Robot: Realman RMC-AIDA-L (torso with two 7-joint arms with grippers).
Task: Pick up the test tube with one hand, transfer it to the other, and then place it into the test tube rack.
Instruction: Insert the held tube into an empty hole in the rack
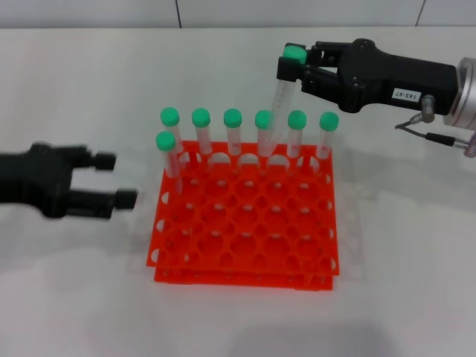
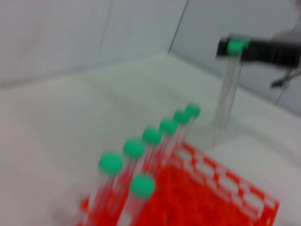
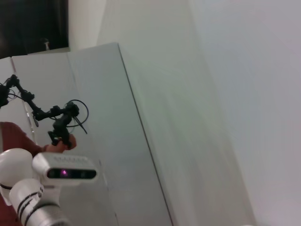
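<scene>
My right gripper, black with a small white label, is shut on the test tube just below its green cap. The clear tube hangs tilted over the back edge of the orange-red test tube rack, and its lower end is in the air, clear of the back-row tubes. It does not sit in a hole. The left wrist view shows the same tube under the right gripper, beyond the rack. My left gripper hovers open and empty just left of the rack.
Several green-capped tubes stand upright in the rack, most in the back row and one at the left of the second row. The rack rests on a white table. The right wrist view shows a wall, distant equipment and a person in red.
</scene>
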